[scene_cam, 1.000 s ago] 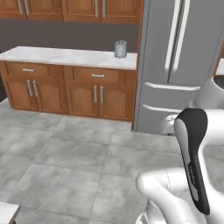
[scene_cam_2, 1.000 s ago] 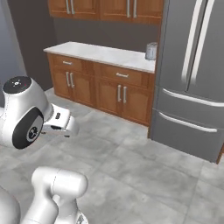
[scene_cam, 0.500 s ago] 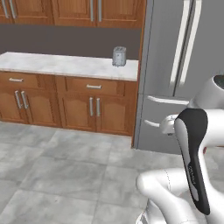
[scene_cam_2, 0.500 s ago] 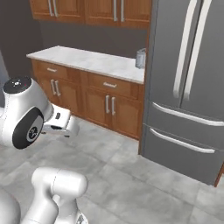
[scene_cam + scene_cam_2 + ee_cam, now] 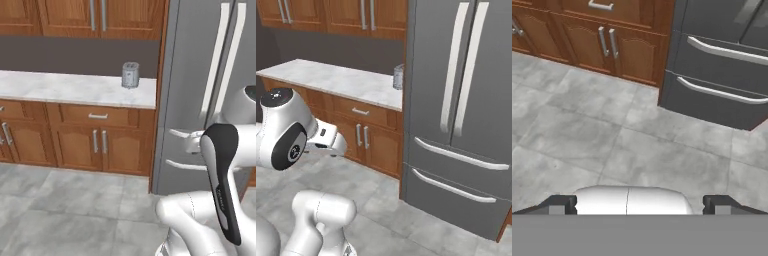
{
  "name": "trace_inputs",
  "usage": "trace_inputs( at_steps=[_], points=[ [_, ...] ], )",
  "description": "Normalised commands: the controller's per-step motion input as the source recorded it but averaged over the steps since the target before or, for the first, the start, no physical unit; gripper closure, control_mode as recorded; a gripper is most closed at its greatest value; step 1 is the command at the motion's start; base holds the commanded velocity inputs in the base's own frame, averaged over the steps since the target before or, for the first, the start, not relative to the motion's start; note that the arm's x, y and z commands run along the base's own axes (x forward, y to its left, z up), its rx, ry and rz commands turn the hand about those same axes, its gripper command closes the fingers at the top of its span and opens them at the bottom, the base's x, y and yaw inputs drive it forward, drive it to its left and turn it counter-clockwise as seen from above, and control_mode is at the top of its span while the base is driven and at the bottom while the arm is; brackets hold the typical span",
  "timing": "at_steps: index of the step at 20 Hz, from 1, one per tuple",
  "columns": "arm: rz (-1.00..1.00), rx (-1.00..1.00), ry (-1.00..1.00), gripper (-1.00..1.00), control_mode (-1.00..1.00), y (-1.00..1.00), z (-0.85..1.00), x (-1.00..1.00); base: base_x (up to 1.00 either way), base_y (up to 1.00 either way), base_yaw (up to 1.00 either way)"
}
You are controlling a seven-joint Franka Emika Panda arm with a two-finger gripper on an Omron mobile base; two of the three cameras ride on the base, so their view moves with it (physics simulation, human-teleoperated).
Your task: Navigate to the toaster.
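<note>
Two tall doors and two drawers on the steel fridge (image 5: 200,95), filling 3 o'clock of the left base view and standing on grey floor tiles (image 5: 70,215). Directly left of it, touching its side, wooden cabinets (image 5: 75,142) with metal handles, topped by a pale marble tabletop (image 5: 65,89). More wooden cupboards (image 5: 95,17) at 12 o'clock above a dark wall strip. Smaller still: toaster (image 5: 130,75), silver-grey, upright on the tabletop's right end near the back wall, just beside the fridge; from the right base view half hidden by the fridge edge (image 5: 398,77), at about 12 o'clock. Well apart from the arm. Pincer (image 5: 639,205) spread wide open over bare floor tiles, holding nothing, with dark fingertips (image 5: 559,204) at 7 and 5 o'clock of the hand view, cabinet doors at 11 o'clock and fridge drawers at 1 o'clock ahead of it.
</note>
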Motion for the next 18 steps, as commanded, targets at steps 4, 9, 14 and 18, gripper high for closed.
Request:
trace_inputs(
  at_steps=[4, 9, 14, 18],
  points=[
    [0.0, 0.0, 0.0, -1.0, 1.0, 0.0, 0.0, 0.0, 1.0, 0.62, -0.34],
    [0.0, 0.0, 0.0, -1.0, 1.0, 0.0, 0.0, 0.0, 1.0, 0.94, -0.41],
    [0.0, 0.0, 0.0, -1.0, 1.0, 0.0, 0.0, 0.0, 1.0, 0.96, -0.37],
    [0.0, 0.0, 0.0, -1.0, 1.0, 0.0, 0.0, 0.0, 1.0, 0.6, -0.33]
  ],
)
